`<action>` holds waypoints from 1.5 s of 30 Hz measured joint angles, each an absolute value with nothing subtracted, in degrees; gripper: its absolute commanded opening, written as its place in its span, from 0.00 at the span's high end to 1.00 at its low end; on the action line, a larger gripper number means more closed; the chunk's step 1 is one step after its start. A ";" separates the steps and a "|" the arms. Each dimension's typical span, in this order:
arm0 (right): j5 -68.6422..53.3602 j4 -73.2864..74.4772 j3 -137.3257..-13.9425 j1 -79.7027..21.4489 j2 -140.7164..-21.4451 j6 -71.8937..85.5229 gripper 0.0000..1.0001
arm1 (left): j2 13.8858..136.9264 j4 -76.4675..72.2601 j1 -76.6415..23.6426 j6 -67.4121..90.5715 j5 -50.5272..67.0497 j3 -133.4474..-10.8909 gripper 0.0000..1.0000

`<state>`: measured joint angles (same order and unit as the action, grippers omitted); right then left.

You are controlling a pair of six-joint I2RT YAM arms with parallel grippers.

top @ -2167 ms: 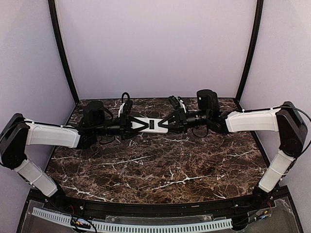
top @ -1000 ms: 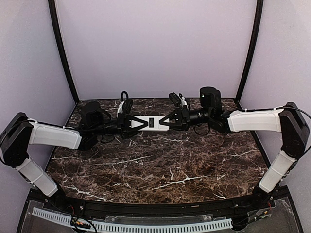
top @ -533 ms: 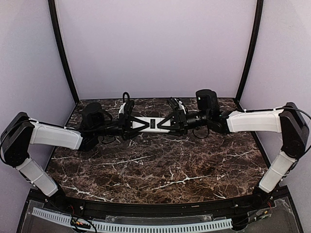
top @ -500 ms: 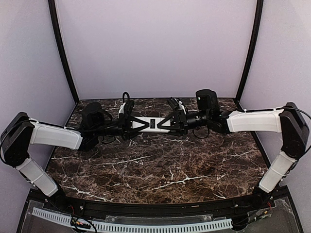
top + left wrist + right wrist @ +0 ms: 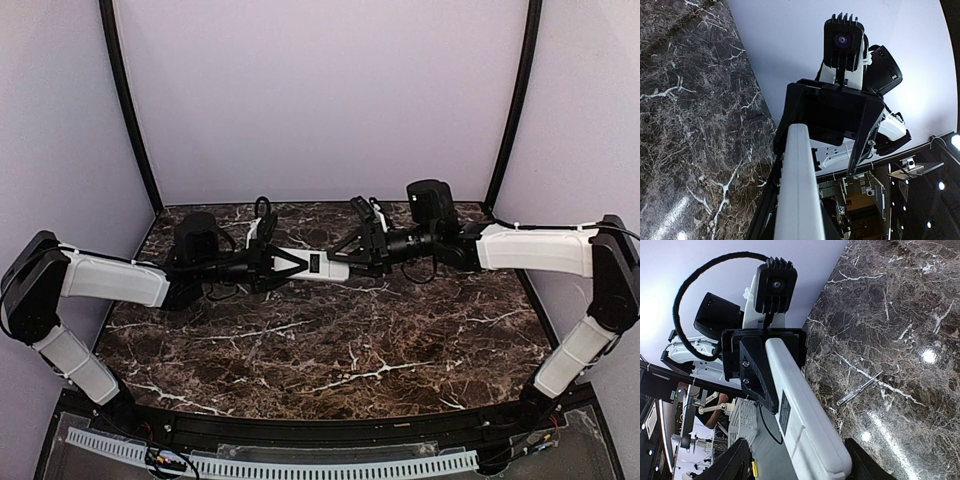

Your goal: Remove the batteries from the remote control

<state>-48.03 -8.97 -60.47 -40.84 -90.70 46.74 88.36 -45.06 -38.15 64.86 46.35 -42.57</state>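
Observation:
The white remote control (image 5: 318, 265) is held in the air above the back of the table, lying left to right. My left gripper (image 5: 280, 265) is shut on its left end; in the left wrist view the remote (image 5: 797, 185) runs out from between my fingers. My right gripper (image 5: 352, 252) is open, its fingers (image 5: 737, 460) spread wide on either side of the remote's right end (image 5: 805, 415) without touching it. A dark rectangle shows on the remote's face, and a seam crosses it near my right gripper. No batteries are in view.
A thin clear and silver tool like a small screwdriver (image 5: 859, 389) lies on the dark marble table (image 5: 330, 340) below the remote. Lilac walls close the back and both sides.
My right gripper has opened and let go of the remote's right end. The remote has sunk a little, now held by my left gripper alone.

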 measured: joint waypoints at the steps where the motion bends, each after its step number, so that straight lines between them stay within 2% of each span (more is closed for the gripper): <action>1: -47.51 -8.47 -60.58 -40.84 -90.65 46.61 0.41 | 88.36 -44.23 -38.15 64.40 46.13 -42.72 1.00; 7: -45.01 -5.93 -61.21 -40.93 -90.65 46.44 0.47 | 88.36 -42.96 -38.15 63.20 45.76 -43.03 1.00; 17: -43.16 -4.38 -61.82 -41.56 -91.53 45.82 0.66 | 88.36 -42.96 -38.15 63.09 45.60 -43.05 1.00; 27: -42.76 -4.19 -62.00 -41.56 -91.94 45.67 0.76 | 88.36 -42.92 -38.04 62.15 45.69 -43.05 1.00; 45: -45.84 -7.46 -60.10 -41.25 -90.89 45.06 0.78 | 88.12 -43.66 -37.78 61.73 47.35 -43.05 1.00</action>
<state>-45.84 -7.46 -60.10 -41.25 -90.89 45.06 88.12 -43.66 -37.78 61.73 47.35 -43.05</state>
